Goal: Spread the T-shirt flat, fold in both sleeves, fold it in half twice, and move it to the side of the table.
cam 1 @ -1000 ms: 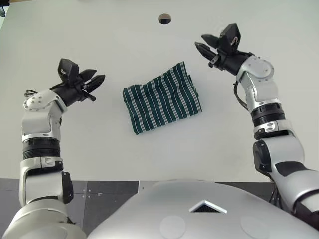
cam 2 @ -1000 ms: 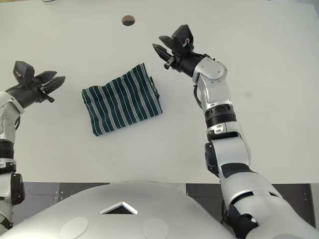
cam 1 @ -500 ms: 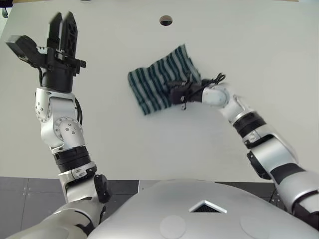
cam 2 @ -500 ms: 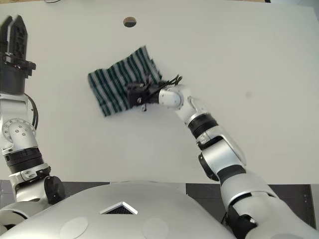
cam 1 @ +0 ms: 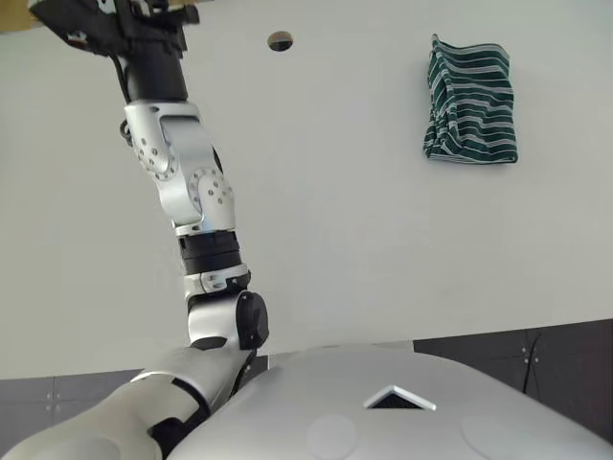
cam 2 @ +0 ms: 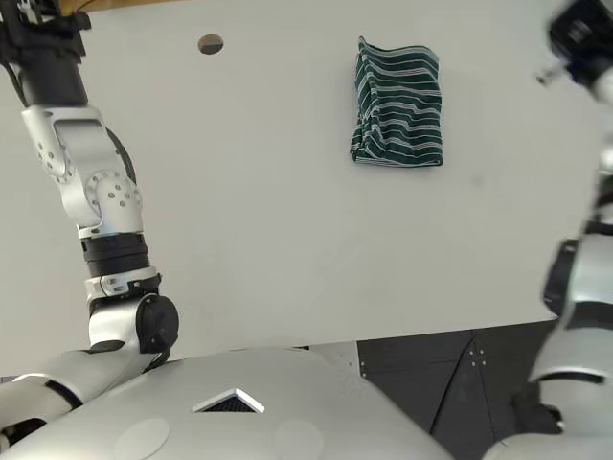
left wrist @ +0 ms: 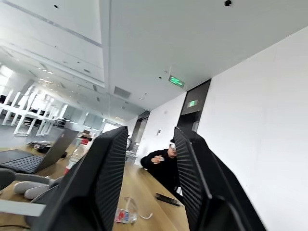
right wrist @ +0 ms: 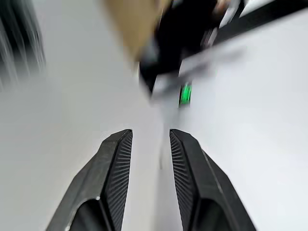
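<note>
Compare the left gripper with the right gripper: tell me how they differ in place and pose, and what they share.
The left gripper is over the table's far left corner, across the table from the folded T-shirt; the right gripper is to the T-shirt's right, nearer it. The left gripper points up at a ceiling and wall; the right gripper faces a pale surface. Both are open, empty and clear of the T-shirt.

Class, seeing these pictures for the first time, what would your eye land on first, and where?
The folded green-striped T-shirt stands out, lying on the white table toward its far right side. Next comes the left gripper, held high at the far left and open.
</note>
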Robot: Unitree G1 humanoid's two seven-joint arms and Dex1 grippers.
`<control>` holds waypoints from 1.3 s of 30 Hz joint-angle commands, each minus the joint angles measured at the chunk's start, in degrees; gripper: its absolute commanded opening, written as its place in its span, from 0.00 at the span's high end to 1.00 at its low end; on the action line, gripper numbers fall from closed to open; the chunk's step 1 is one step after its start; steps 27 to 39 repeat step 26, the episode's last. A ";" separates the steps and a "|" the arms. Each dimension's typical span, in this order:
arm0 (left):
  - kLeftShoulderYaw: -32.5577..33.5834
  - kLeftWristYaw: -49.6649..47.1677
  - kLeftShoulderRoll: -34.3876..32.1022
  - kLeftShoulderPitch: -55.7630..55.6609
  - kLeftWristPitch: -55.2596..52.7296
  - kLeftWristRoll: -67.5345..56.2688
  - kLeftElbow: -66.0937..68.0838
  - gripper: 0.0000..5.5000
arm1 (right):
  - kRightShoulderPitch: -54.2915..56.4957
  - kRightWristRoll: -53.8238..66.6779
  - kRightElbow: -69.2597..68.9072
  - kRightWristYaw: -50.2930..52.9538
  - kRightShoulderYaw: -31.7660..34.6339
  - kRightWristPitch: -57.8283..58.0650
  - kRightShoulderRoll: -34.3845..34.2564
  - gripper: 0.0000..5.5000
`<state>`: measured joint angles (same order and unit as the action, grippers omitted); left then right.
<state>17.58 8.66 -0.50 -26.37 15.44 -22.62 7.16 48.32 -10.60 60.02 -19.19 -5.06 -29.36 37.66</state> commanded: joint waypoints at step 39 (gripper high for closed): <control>-9.99 -3.22 -4.87 -4.28 7.76 17.15 7.60 0.68 | -5.40 24.77 -38.17 4.42 11.10 13.87 -32.64 0.74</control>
